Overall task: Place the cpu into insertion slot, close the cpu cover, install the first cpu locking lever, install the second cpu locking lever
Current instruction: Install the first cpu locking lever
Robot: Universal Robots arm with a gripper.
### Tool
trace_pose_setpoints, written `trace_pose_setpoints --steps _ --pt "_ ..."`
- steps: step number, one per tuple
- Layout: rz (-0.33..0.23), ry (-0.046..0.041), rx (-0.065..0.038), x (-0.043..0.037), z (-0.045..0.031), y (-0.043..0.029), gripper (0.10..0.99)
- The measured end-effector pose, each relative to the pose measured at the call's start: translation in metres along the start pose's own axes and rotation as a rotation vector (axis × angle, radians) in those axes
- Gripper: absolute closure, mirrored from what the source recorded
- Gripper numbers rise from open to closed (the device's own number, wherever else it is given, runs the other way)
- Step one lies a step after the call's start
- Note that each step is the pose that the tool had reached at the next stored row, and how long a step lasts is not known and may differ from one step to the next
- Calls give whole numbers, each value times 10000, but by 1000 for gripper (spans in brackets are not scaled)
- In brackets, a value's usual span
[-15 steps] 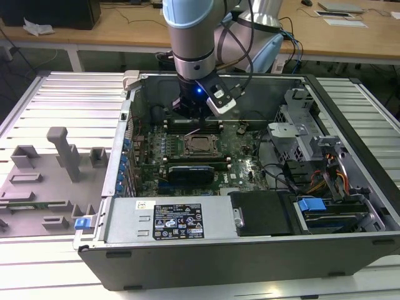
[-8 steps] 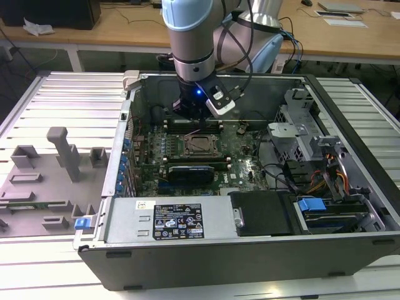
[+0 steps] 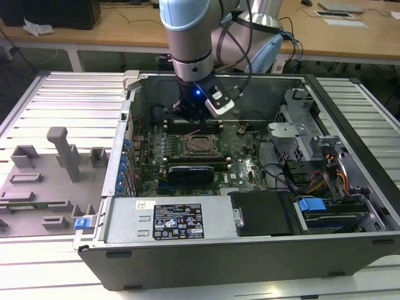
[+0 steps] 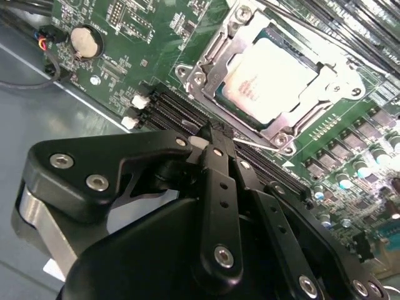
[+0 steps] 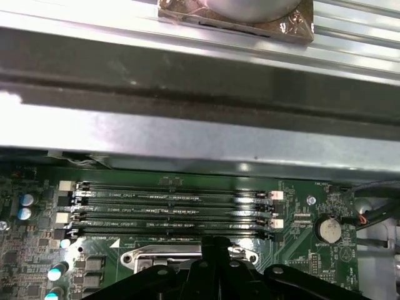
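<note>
In the second wrist view the cpu (image 4: 269, 78) lies flat in the insertion slot (image 4: 195, 74), its pale silver top showing through the opening of the cpu cover (image 4: 294, 115). The cover lies down flat over the chip. My gripper (image 4: 209, 134) is shut, its black fingers pressed together just off the socket's corner, over the memory slots. A thin silver locking lever (image 4: 257, 145) runs from beside the fingertips along the socket's edge. In the exterior view the gripper (image 3: 190, 112) hangs inside the open computer case, just behind the socket (image 3: 201, 145).
Long black memory slots (image 5: 175, 209) run between the socket and the case's metal wall (image 5: 200, 140). A coin battery (image 5: 328, 229) sits beside them. A black card (image 3: 197, 170), cables and drive cages (image 3: 312, 144) crowd the case. A grey fixture tray (image 3: 44, 181) lies at the exterior view's left.
</note>
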State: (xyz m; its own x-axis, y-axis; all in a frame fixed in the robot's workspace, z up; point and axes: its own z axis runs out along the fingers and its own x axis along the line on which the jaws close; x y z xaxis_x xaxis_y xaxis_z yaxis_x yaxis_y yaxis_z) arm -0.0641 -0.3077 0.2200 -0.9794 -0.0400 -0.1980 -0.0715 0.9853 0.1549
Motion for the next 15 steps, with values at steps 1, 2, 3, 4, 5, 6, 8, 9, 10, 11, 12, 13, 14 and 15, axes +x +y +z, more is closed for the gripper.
trace_pose_setpoints --steps 1,2,3,4,5,6,8,9,10,11,12,13,14,15 --pt "-5 -72 4 4 2 3 980" --pt "-17 -155 6 6 4 3 980" --pt "-50 -365 16 12 5 3 980" --pt "-69 -476 20 15 6 3 980" --pt "-88 -590 25 18 7 3 980" --pt "-117 -767 32 24 9 3 980" --pt "-129 -835 35 26 12 4 980" --pt "-128 -841 38 30 11 4 980" --pt "-133 -870 40 44 11 5 980" --pt "-141 -907 41 59 12 7 980" --pt "-146 -949 41 78 13 10 980" --pt "-153 -983 43 95 14 13 980" --pt "-163 -1048 45 125 18 16 980" --pt "-169 -1135 50 144 25 17 980"
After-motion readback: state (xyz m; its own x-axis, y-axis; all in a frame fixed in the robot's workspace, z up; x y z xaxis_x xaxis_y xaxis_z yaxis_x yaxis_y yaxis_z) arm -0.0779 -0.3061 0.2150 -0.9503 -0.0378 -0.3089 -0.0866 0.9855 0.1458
